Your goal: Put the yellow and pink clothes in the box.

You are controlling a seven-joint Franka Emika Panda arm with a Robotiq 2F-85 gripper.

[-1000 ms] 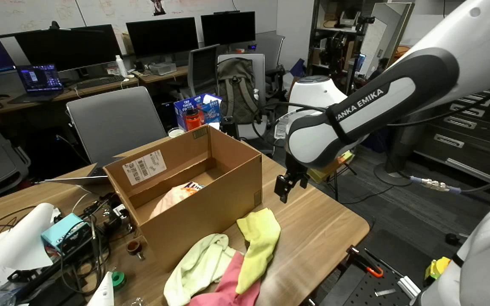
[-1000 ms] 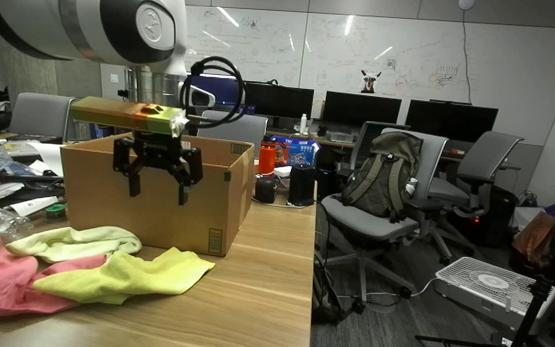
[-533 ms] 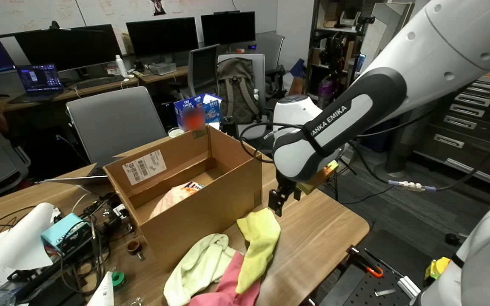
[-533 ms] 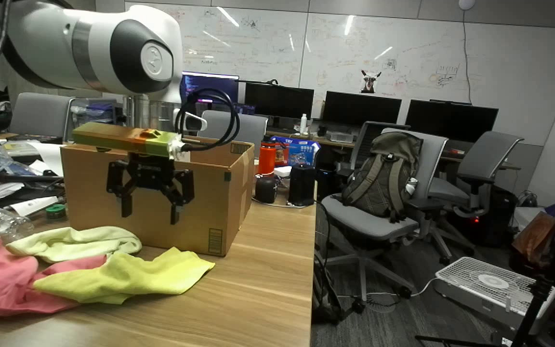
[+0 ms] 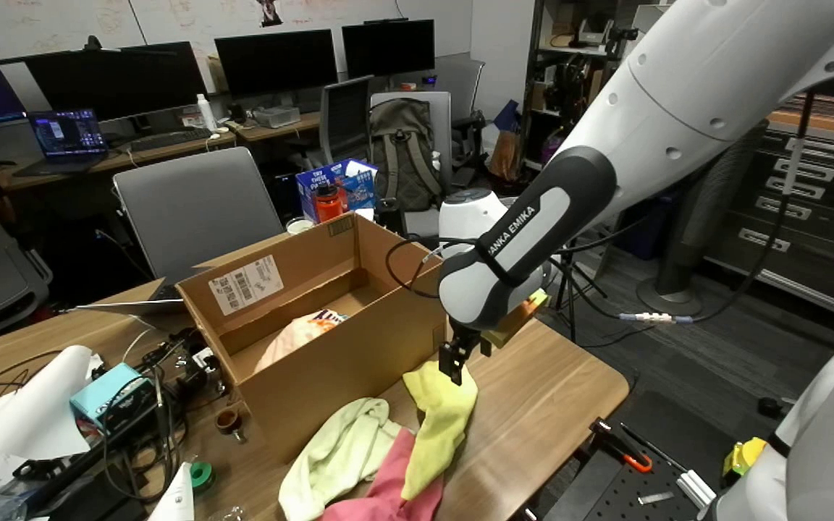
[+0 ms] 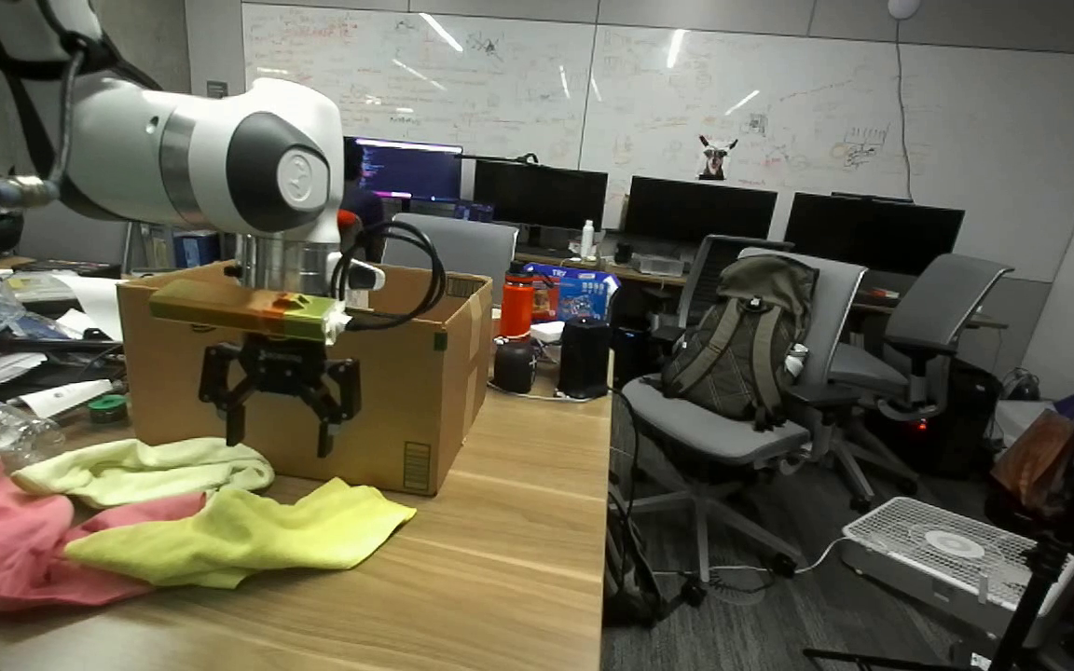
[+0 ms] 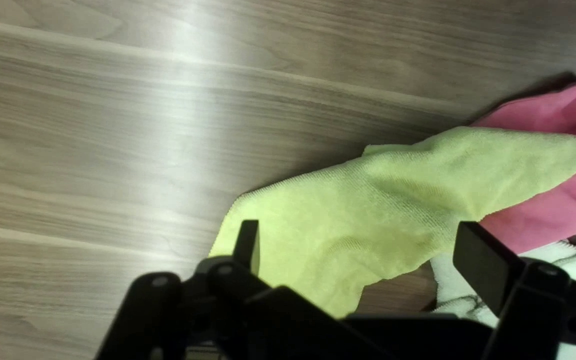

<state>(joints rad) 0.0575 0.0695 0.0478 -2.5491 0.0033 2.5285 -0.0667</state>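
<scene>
Apparently picking up the yellow cloth is in hand: gripper hangs above it, jaws spread, holding nothing. Yellow lies partly over pink cloth, both on the table outside the box. Next likely: lower, then pinch yellow alone.

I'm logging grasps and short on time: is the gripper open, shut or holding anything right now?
Gripper: open, black fingers spread apart, holding nothing; the crumpled bright yellow cloth shows between them in the wrist view, ungripped.
</scene>
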